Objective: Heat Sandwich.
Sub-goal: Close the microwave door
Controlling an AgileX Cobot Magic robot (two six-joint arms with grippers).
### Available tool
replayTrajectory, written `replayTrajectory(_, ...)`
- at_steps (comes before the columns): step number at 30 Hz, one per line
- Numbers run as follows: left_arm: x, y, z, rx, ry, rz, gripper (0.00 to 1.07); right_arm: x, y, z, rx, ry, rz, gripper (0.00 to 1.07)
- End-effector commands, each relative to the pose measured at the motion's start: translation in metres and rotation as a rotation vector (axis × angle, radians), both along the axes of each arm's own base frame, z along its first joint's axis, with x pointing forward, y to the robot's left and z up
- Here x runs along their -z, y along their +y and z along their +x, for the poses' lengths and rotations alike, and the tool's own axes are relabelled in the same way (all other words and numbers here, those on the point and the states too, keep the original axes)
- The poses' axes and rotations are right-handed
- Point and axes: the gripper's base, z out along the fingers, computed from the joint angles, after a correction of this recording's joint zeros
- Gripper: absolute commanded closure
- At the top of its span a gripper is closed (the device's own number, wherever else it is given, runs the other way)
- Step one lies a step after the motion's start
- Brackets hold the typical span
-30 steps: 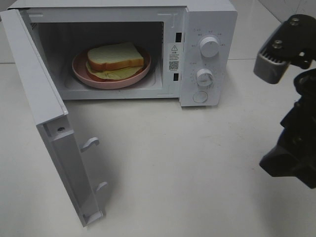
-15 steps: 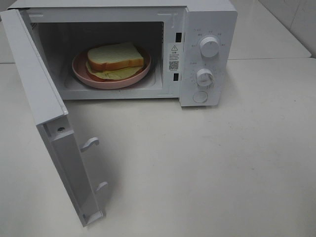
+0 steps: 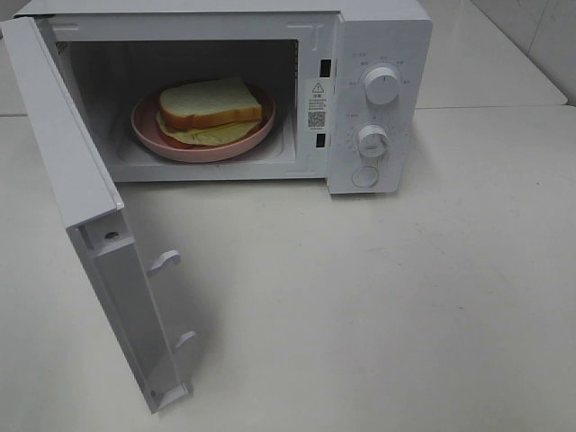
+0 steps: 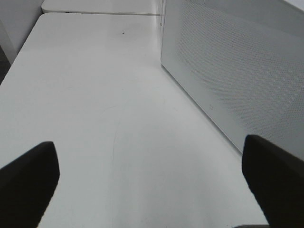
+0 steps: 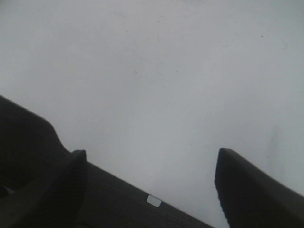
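Note:
The sandwich [image 3: 211, 106], pale bread with brown crust and yellow-green filling, lies on a round pink plate [image 3: 153, 133] inside the white microwave [image 3: 378, 54]. The microwave door [image 3: 99, 243] stands wide open toward the front left. Neither arm shows in the high view. In the left wrist view my left gripper [image 4: 149, 175] is open and empty over the white table, beside the door's perforated outer panel [image 4: 237, 80]. In the right wrist view my right gripper [image 5: 149, 178] is open and empty over bare table.
The microwave has two knobs [image 3: 382, 84] and a round button [image 3: 364, 176] on its right panel. The white table [image 3: 378, 306] spreads in front and to the right. A table seam [image 4: 99, 13] runs at the far end in the left wrist view.
The right arm, seen at the right edge of the high view one second ago, has withdrawn out of that view. The microwave, door, plate and sandwich have not moved.

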Motion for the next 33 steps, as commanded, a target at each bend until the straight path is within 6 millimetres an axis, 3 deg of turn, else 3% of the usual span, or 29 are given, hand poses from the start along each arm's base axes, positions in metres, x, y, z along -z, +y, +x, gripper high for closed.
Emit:
replayTrajectory(1, 0.001, 0.0, -0.003, -0.001, -0.03, -0.001, 0.07, 0.012, -0.008, -0.013, 0.116, -0.01, 0.035, 0.35)
replayTrajectory(19, 0.001, 0.0, -0.003, -0.001, -0.03, -0.001, 0.07, 0.036, -0.004, -0.038, 0.37, -0.324, 0.232, 0.35)
replayTrajectory(33, 0.001, 0.0, -0.003, -0.001, -0.029, -0.001, 0.07, 0.036, -0.003, -0.041, 0.402, -0.347, 0.237, 0.35)
